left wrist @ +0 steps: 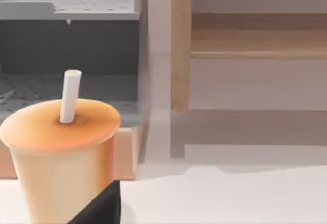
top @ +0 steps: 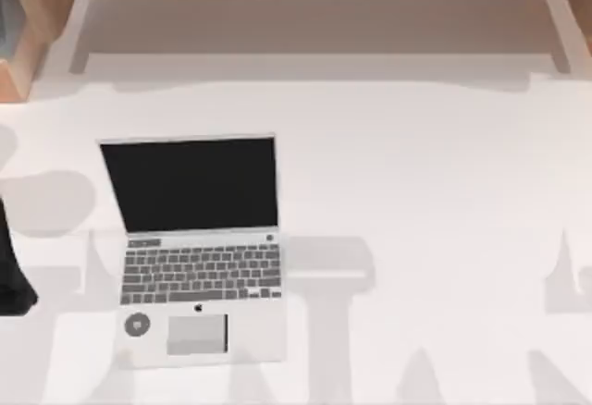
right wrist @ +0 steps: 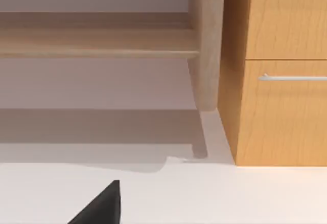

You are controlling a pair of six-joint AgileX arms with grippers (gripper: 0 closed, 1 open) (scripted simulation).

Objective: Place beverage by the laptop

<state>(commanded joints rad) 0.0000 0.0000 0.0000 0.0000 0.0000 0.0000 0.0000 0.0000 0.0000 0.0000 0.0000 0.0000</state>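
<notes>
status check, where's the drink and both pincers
Left pincer beside the beverage, grip unclear. Laptop open at table's left half. Right arm parked at the right. Nothing seen in the way.

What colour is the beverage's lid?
Orange, with a white straw; the beverage shows best in left wrist view.

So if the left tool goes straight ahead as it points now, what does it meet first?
Most likely the beverage, close in front of the left tool in its wrist view. Depth is unclear, so they may already touch.
</notes>
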